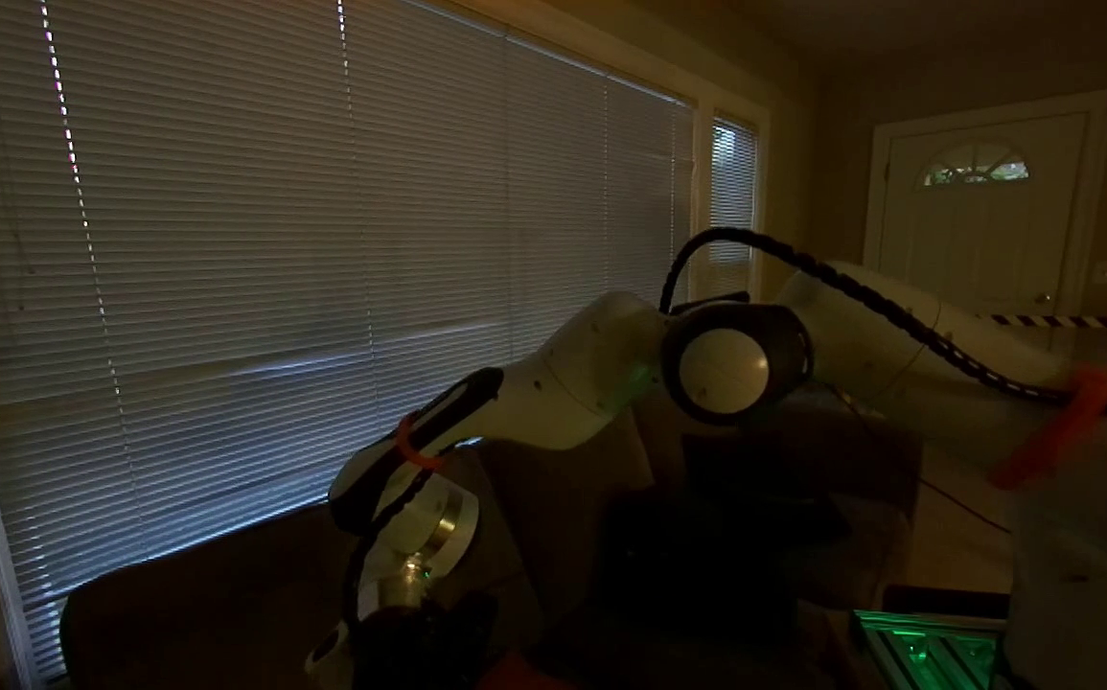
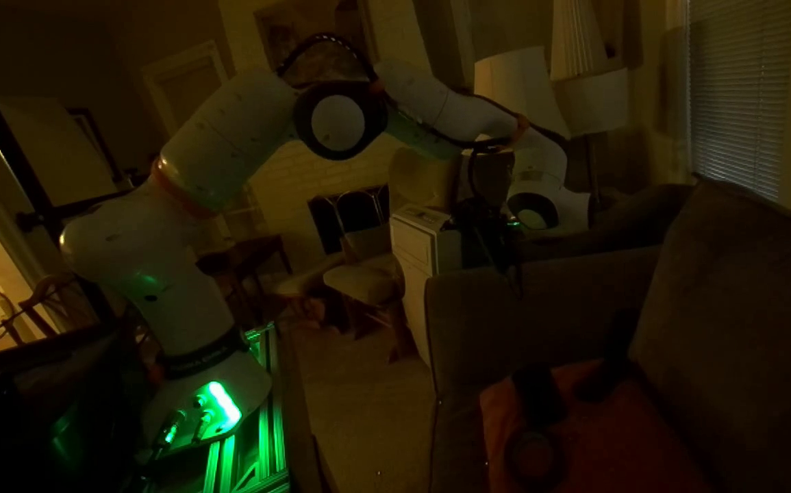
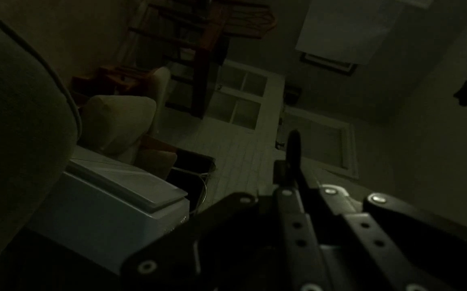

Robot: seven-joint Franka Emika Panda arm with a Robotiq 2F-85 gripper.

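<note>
My gripper (image 3: 294,169) is black, and its fingertips are close together in the wrist view. A dark rounded shape stands up at the tips. It is too dark to tell whether this is a finger pad or a thin held thing. In an exterior view the gripper (image 2: 515,284) points nearly sideways and overlaps the arm of the brown couch (image 2: 532,308). In another exterior view the gripper (image 1: 419,632) is dark against the couch and its tips are hidden. An orange cushion (image 2: 614,438) lies on the couch seat with dark items (image 2: 539,394) and a dark ring-shaped thing (image 2: 535,459) on it.
A white box-shaped appliance (image 2: 419,250) stands beside the couch arm; it also shows in the wrist view (image 3: 116,214). A cream chair (image 2: 368,277) stands behind. Lamps (image 2: 515,82) stand at the back. Window blinds (image 1: 323,268) line the wall beside the arm.
</note>
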